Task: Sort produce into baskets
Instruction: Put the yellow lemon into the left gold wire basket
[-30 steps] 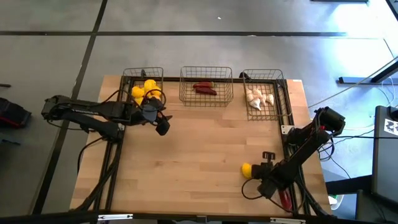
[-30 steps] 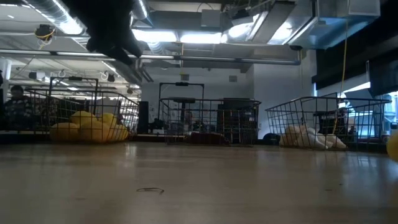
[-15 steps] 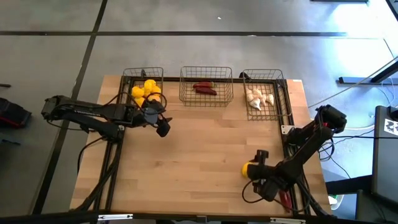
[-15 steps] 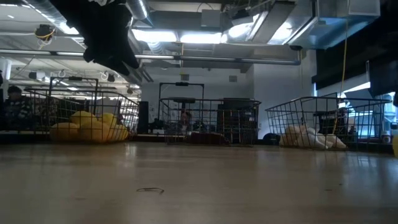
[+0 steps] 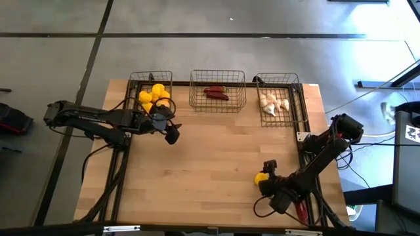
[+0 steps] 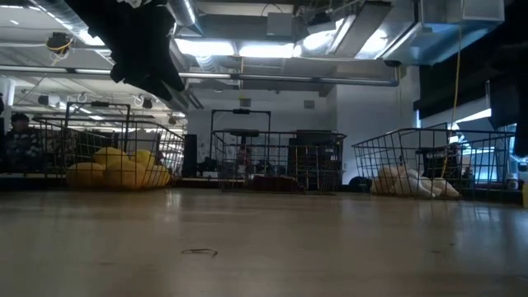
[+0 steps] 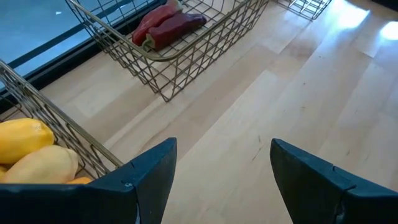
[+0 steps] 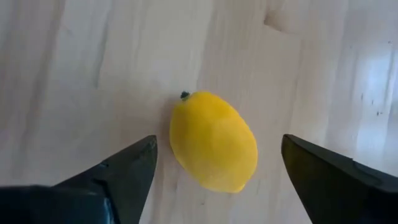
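One yellow lemon (image 8: 213, 140) lies on the bare wood near the table's right near corner (image 5: 260, 177). My right gripper (image 8: 214, 180) hangs open over it, pointing steeply down, one finger on either side and apart from it (image 5: 265, 176). My left gripper (image 7: 221, 180) stands open above the table, beside the left basket (image 5: 134, 82), with nothing between its fingers (image 5: 172, 135). That basket holds several lemons (image 5: 152, 96). The middle basket (image 5: 193, 98) holds red chili peppers (image 7: 165, 26). The right basket (image 5: 296, 92) holds garlic bulbs (image 5: 273, 103).
The three baskets stand in a row along the far edge. A broad stretch of bare wood (image 5: 210, 164) lies between the two arms. A red object (image 5: 300, 211) lies by the right arm at the near right edge. A person (image 6: 21, 136) sits in the room behind.
My right gripper has moved toward the table's left onto the lemon, has rolled about its wrist, and has opened, so that its fingers now stand on either side of the lemon. The lemon has stayed where it was.
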